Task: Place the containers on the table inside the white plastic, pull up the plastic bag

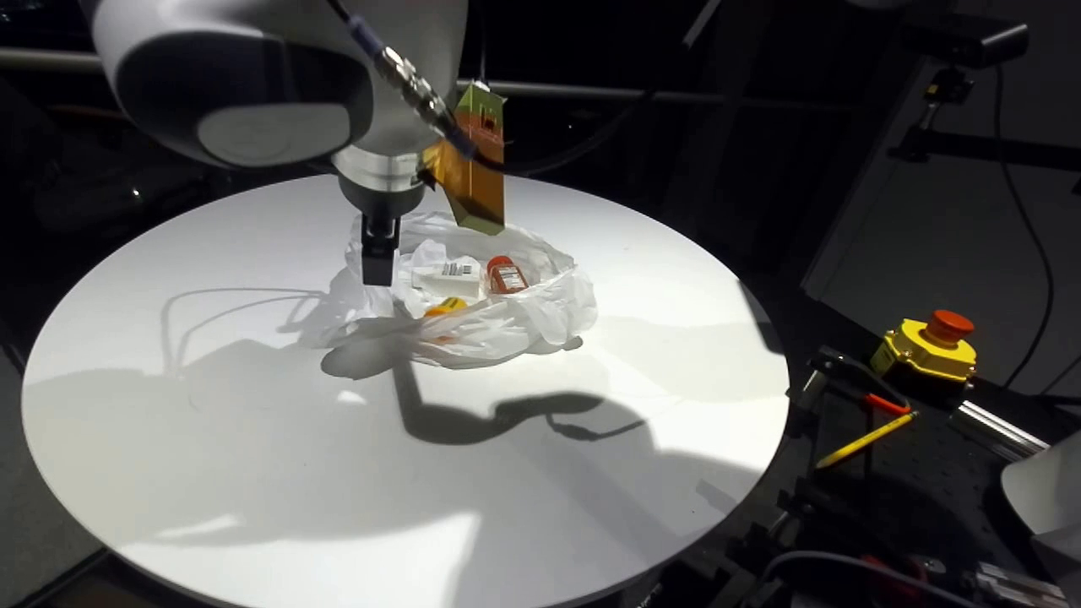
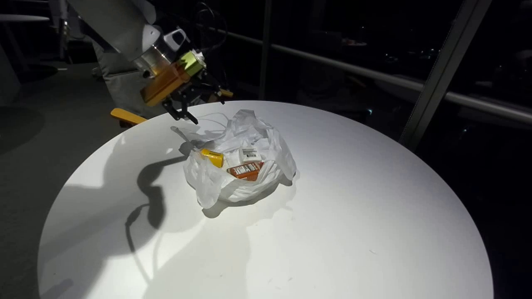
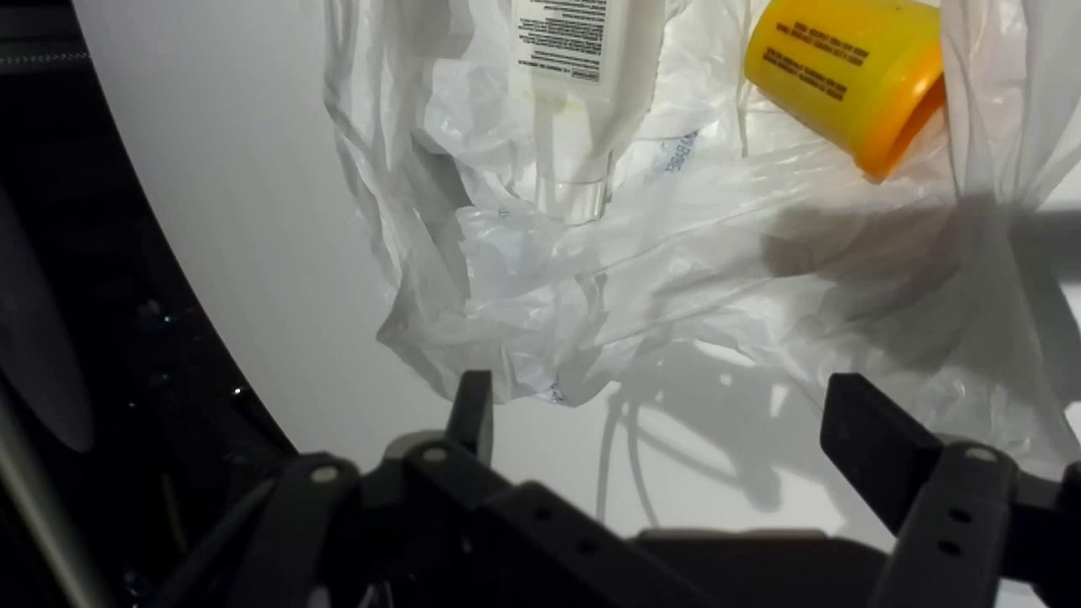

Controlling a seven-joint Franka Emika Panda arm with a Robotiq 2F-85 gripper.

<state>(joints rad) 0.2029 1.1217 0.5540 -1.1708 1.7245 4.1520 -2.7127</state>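
Note:
The wrinkled white plastic bag lies slumped and wide open on the round white table. Three containers rest inside it: a yellow pot, a white bottle-like container with a printed label, and a red-orange jar. The jar is outside the wrist view, where a bag fold partly covers the pot's orange rim. My gripper stands open above the bag's edge, its fingers wide apart with nothing held. In an exterior view the gripper hovers over the bag's far side, apart from the containers.
Beyond the table edge, a yellow-and-red button device and a yellow pencil lie on a dark stand. A chair with a wooden armrest stands behind the table, near the arm. Shadows of the arm fall across the tabletop.

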